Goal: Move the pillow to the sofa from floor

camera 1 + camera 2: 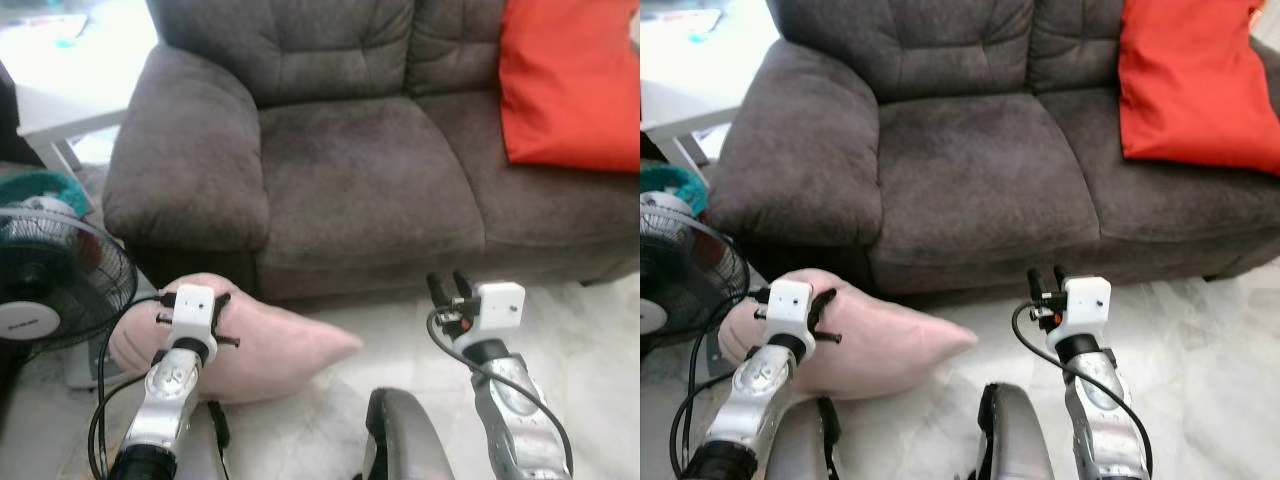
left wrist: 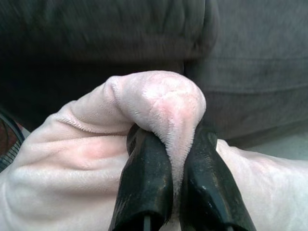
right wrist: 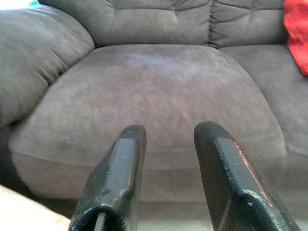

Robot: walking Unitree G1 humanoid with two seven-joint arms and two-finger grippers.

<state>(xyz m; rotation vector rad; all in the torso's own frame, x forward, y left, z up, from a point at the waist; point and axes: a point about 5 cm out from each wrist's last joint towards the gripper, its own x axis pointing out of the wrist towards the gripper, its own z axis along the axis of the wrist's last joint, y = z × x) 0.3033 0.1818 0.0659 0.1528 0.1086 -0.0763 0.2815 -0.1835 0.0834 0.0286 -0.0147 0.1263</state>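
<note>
Held up off the floor (image 1: 590, 400) just in front of the sofa (image 1: 350, 170), below its left armrest: pillow (image 1: 270, 350), pink and soft, with one pointed corner toward the middle. Pinched already at its upper fold by the left gripper (image 2: 179, 159); both black fingers (image 2: 147, 187) closed tight on a ridge of the plush cloth, cloth bulging above the tips. Seems to be a firm hold, but only on a small fold, not on the body.

Held up beside it, to the right and apart from it: right gripper (image 3: 166, 139), fingers a little open with nothing between them, pointing at the seat cushion (image 3: 159, 91).

Further out: red cushion (image 1: 570, 80) on the right part of the sofa, fan (image 1: 50, 270) on the left just beside the pillow, white table (image 1: 60, 90) behind the armrest.

Step in hand, by judgement: grasp done, lift already begun. Next move calls for raising the left arm high enough to clear the seat edge, then carrying forward over the free grey seat and opening there. Risk: thin fold slipping out, or the hanging pillow catching on the sofa front or brushing the fan.
</note>
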